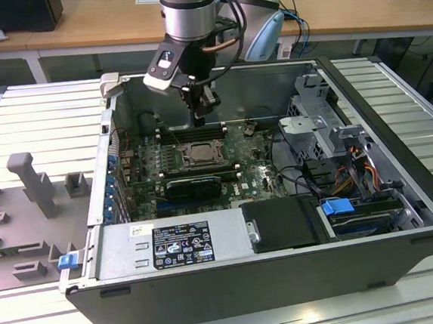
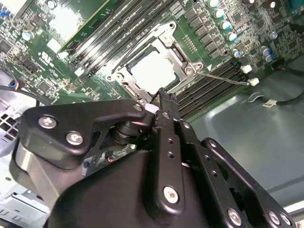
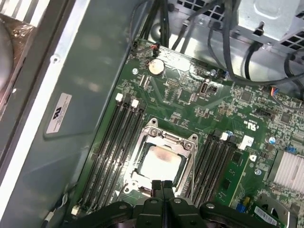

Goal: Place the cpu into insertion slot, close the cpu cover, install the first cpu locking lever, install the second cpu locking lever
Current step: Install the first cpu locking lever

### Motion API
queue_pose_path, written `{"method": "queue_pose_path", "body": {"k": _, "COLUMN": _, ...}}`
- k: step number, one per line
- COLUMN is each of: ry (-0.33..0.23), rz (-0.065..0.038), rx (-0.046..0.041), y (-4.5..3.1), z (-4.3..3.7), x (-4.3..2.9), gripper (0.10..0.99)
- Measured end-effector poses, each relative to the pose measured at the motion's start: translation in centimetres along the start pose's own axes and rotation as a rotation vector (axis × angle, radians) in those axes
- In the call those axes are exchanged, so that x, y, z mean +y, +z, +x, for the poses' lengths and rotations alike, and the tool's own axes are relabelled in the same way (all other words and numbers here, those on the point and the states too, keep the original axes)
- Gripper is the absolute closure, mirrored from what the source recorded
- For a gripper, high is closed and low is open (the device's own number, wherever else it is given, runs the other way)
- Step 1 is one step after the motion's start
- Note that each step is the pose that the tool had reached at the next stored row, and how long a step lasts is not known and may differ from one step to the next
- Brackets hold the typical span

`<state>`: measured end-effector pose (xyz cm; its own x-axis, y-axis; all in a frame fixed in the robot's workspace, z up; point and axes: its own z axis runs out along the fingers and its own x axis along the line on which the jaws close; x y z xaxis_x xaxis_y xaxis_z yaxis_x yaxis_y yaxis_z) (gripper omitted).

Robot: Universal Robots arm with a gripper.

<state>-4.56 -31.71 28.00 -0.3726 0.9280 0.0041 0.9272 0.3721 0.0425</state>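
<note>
Over the motherboard [image 3: 199, 109], hovering with fingers [image 3: 158, 192] clenched on nothing near the cpu [image 3: 160, 164], seated in the insertion slot [image 2: 140, 56] under the lowered cpu cover [image 3: 166, 138]; probably best pressing the loose locking lever [image 2: 223, 77] near its end.

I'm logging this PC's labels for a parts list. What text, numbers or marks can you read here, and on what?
Nothing can be read well enough to quote.
Black label on the power supply: print too small to read.
White sticker beside it: too small.
White label on the case wall: unreadable.
White markings on the motherboard: too small.
</note>
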Motion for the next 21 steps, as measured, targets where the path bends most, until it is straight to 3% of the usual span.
{"method": "queue_pose_path", "body": {"k": 21, "ry": -0.205, "rz": 0.001, "rx": 0.0087, "y": 0.00, "z": 0.00, "x": 0.00, "gripper": 0.980}}
